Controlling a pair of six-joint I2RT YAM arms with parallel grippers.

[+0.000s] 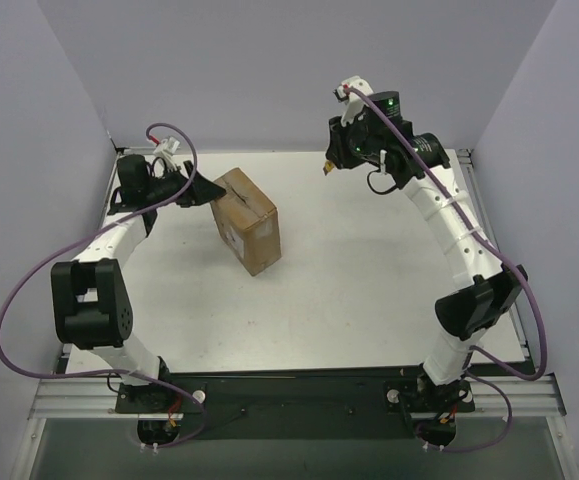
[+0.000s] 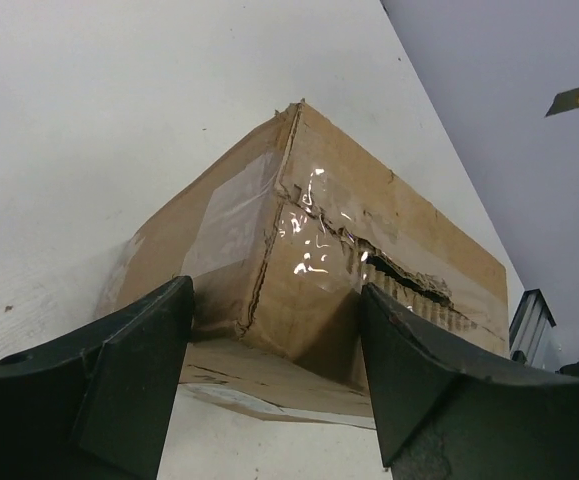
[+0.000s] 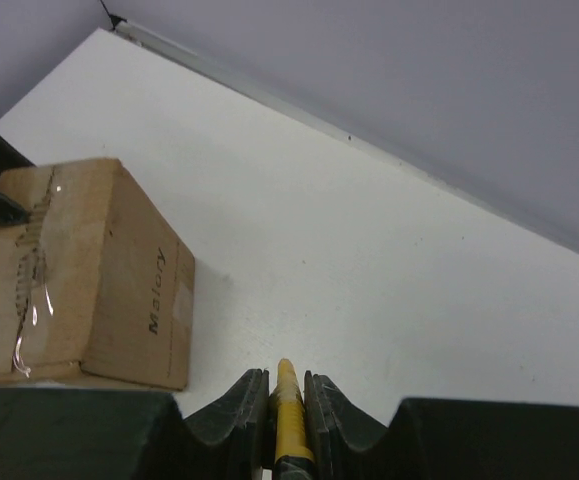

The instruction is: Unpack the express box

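Express box (image 1: 246, 220) on table (image 1: 369, 290), flaps taped, seam torn, contents hidden.

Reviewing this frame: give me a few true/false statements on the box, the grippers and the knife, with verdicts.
1. The express box sits on the table, nearer the left arm. True.
2. The right gripper is shut on a yellow utility knife. True.
3. The left gripper is clamped on a flap. False: it is open, its fingers on either side of a box corner.
4. The box's top flaps stand open. False: they lie closed under tape, with a ragged tear along the seam.
5. The knife is clear of the box. True.
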